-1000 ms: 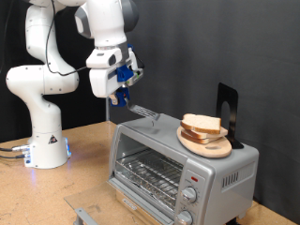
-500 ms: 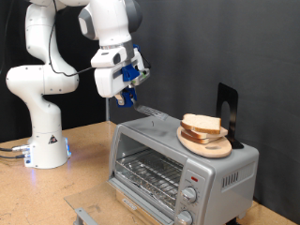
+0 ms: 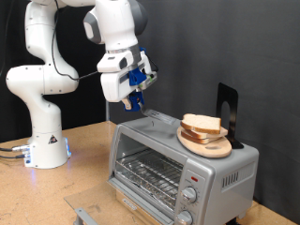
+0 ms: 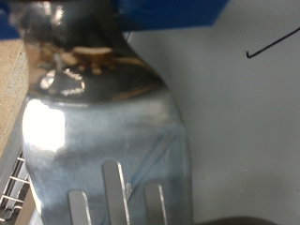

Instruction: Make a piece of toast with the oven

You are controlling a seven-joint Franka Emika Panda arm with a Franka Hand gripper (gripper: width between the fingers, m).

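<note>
The gripper [image 3: 134,94] had drifted toward three o'clock over the last second, so that it hung above the oven [image 3: 178,157], at about ten o'clock from the piece of toast [image 3: 202,124]. It was closed on a slotted metal spatula [image 3: 150,113], whose blade slanted down toward the oven roof; the wrist view was almost filled by that spatula's shiny neck and blade [image 4: 112,122]. The toast lay untouched on the round wooden plate [image 3: 208,143] atop the oven, just beyond the blade's tip. The oven door looked open, its wire rack [image 3: 150,173] bare — so the bread was not yet inside, and the move read as a carry toward the slice.
</note>
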